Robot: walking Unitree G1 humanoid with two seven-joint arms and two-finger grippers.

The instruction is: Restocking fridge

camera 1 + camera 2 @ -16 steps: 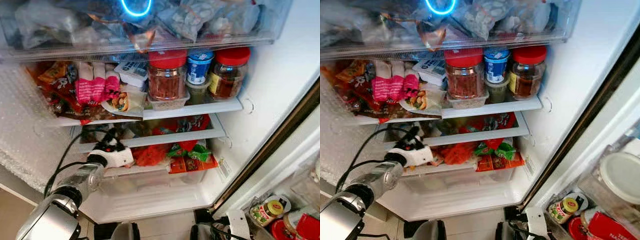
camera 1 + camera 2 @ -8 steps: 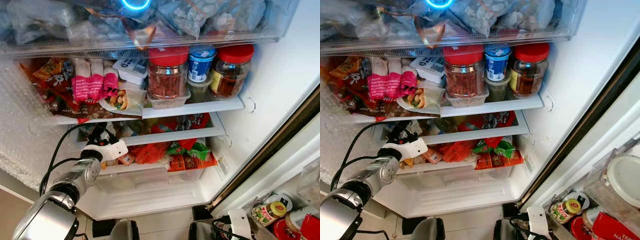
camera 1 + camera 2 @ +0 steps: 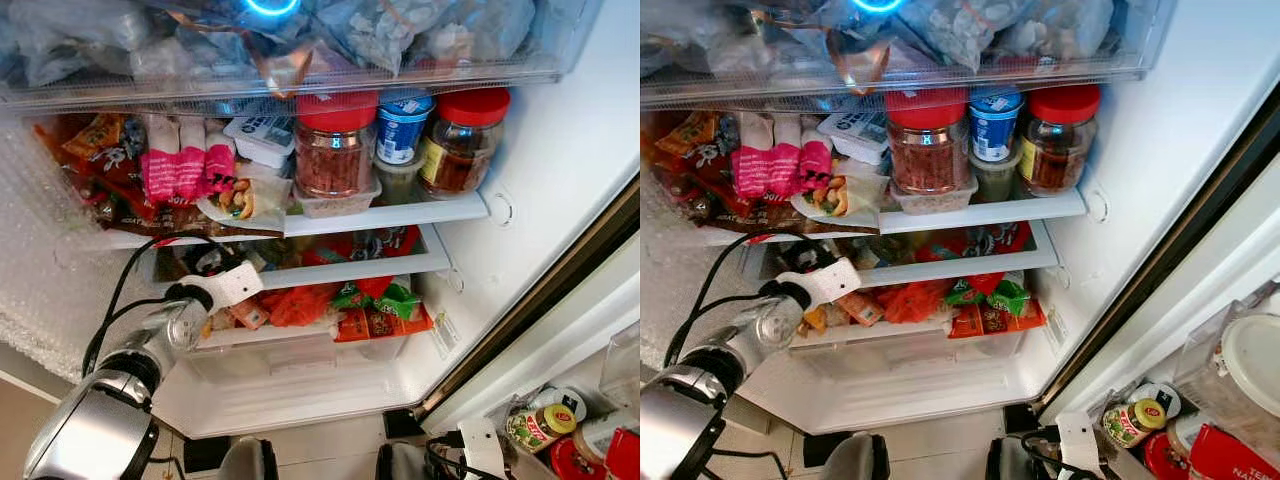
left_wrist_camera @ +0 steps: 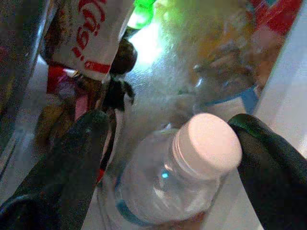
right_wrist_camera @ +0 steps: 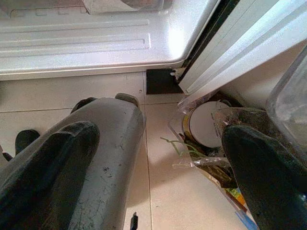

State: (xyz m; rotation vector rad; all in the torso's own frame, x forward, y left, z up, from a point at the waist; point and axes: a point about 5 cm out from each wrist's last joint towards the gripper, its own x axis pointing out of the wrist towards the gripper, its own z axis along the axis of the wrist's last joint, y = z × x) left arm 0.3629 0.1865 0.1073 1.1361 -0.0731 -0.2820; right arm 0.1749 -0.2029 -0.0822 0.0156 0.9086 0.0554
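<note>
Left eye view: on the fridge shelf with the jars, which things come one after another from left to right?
Pink packets → nut packet → red-lidded jar → blue-and-white tub → second red-lidded jar.

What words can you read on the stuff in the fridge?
"agi": red letters, cut off, on a white packet past the left gripper, which straddles a white-capped bottle.
Blue-lidded tub, red-lidded jars, snack bags, door jar: print too small or blurred.

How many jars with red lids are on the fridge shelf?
2. One big jar sits mid-shelf, the other jar at the right end, a blue-lidded tub between them. More may hide behind.
</note>
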